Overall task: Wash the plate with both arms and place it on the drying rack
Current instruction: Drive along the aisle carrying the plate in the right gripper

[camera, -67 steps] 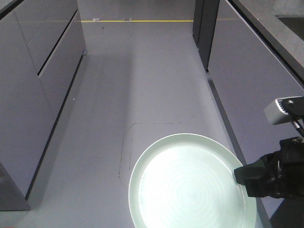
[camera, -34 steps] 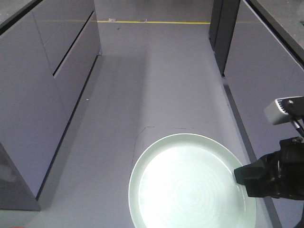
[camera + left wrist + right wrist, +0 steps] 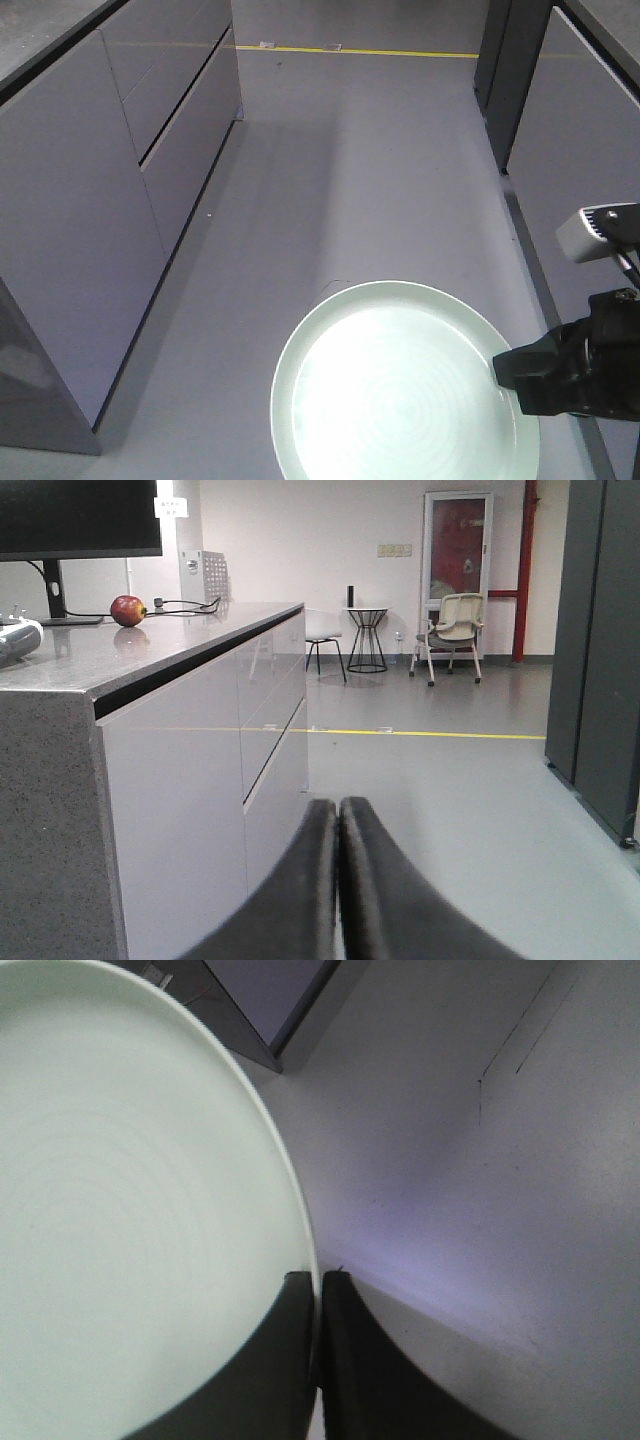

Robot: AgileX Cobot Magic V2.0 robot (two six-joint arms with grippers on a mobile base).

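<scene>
The round, glossy pale mint-green plate (image 3: 400,395) hangs tilted above the grey floor (image 3: 350,170) of the aisle, its right rim pinched between the fingers of the black right tool (image 3: 317,1285). The black left tool (image 3: 338,810), fingers pressed together, points along the aisle beside a grey stone tabletop (image 3: 150,642) bearing a red apple (image 3: 127,610); tall grey cabinets (image 3: 90,200) stand on the right side of the aisle.
</scene>
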